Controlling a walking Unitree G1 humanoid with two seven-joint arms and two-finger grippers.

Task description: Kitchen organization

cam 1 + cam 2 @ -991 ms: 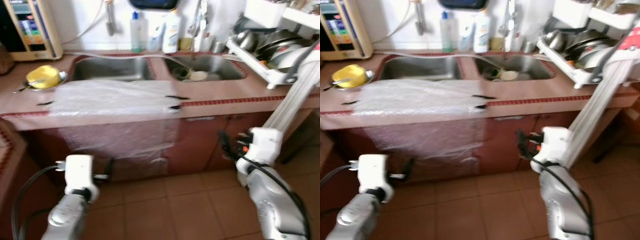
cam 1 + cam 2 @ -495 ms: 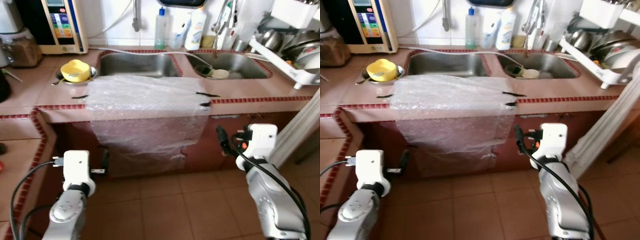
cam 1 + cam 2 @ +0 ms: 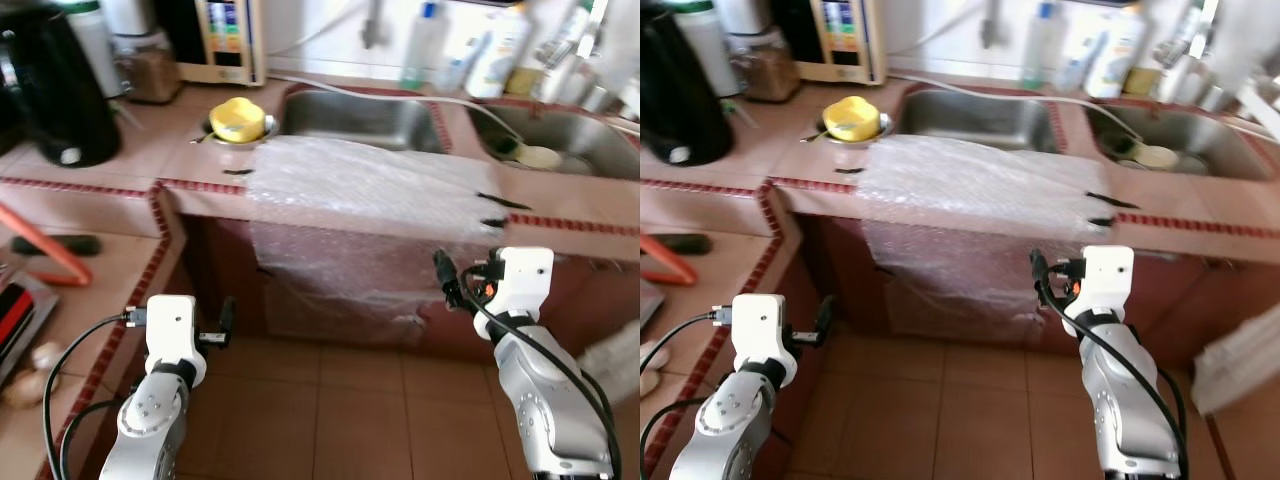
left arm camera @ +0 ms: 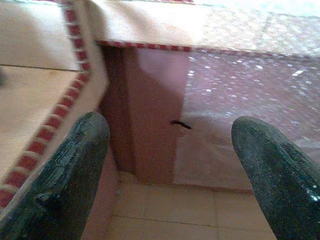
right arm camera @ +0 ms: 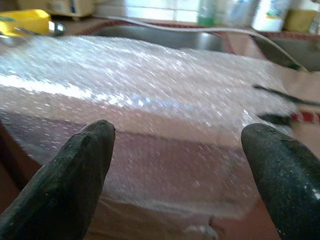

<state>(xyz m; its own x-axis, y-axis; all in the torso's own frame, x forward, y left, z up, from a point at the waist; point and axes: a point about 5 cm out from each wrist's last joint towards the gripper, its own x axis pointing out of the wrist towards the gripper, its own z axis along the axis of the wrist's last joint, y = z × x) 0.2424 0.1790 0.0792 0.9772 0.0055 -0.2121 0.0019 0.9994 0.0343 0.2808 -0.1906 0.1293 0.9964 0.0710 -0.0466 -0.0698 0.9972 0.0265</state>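
Ahead of both sets of jaws, above and beyond them, runs the tiled surface with nothing yet in hand, so the kitchen organization looks barely begun. The left jaws stand wide apart and empty, low beside the corner of the cabinet front; far up and to their left sit a black kettle and a jar, and above them, further ahead, a yellow bowl rests just beside the left sink. Between the two arms a sheet of bubble wrap lies over the edge and hangs down the cabinet. The right jaws are also wide apart and empty, pointed at that sheet from near. Up and right of them the second sink holds dishes, so sorting is all left to do. Compared with half a second earlier, the whole scene has slid rightward: the head has turned left, bringing the kettle and side counter into sight, while both arms hang much as before.
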